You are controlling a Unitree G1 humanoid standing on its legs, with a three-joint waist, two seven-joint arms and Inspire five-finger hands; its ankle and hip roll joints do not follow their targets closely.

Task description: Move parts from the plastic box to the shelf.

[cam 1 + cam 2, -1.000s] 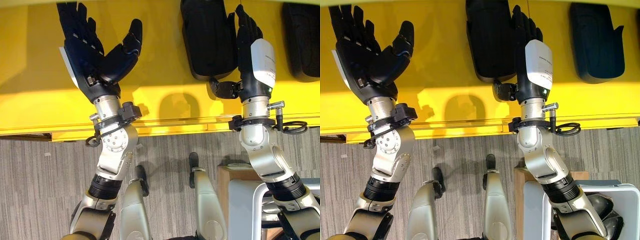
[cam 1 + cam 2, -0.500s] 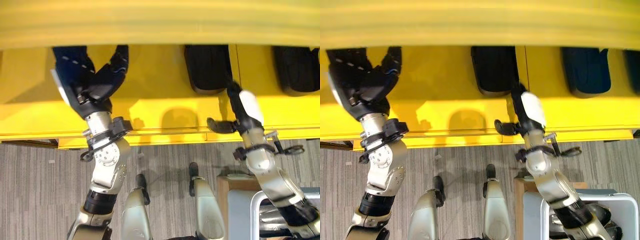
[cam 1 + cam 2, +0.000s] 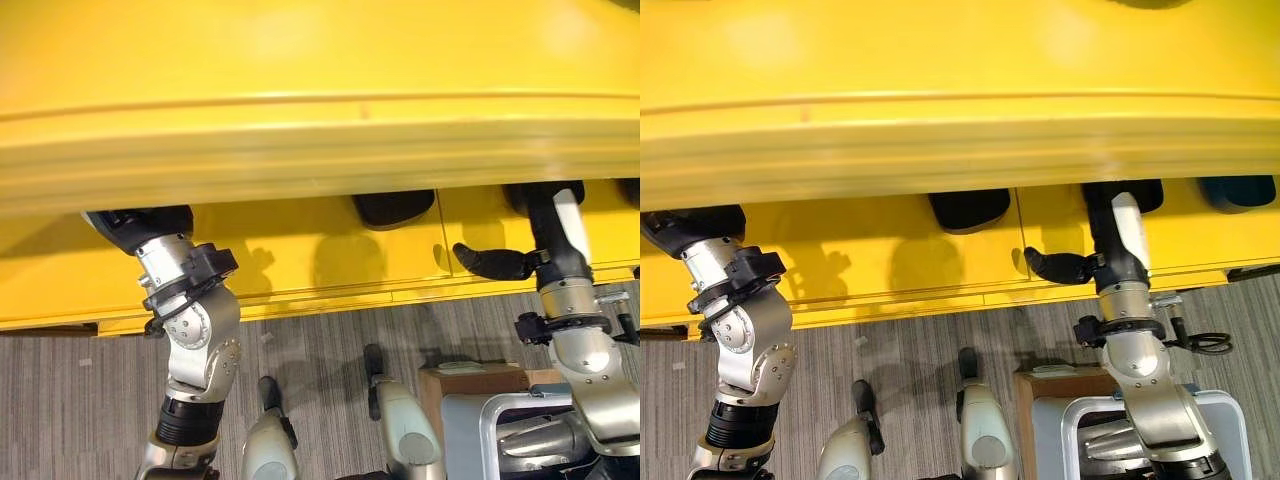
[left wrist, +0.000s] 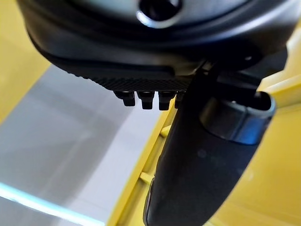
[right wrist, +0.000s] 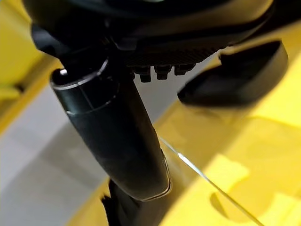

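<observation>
The whole view has tilted since a second ago: the yellow shelf [image 3: 320, 130] now fills the upper two thirds of both eye views, its front edge running as a wide band across the middle, where earlier the open shelf floor lay in full view. That is the camera's move, not the shelf's. Against it, both arms have drawn up and back. The left hand [image 3: 140, 218], at the centre left, is mostly tucked under the shelf's front band; earlier its fingers and thumb were spread wide over the shelf floor, but now I cannot tell how they stand, though its wrist view shows the thumb [image 4: 197, 160] reaching out with nothing against it. The right hand [image 3: 1120, 235], at the centre right, has its thumb [image 3: 1055, 265] stuck out sideways and holds nothing; its fingers run up under the band, so their state cannot be told either. A second ago it lay flat against a black part; that contact is gone.

Black parts [image 3: 392, 207] rest on the shelf floor, at the centre and right of the frame, half hidden by the band. The plastic box [image 3: 1140, 440] sits at the lower right, beside the right forearm.

My reading: a placement is finished and the arms are pulling out of the shelf, ready to go back to the box for another part.
</observation>
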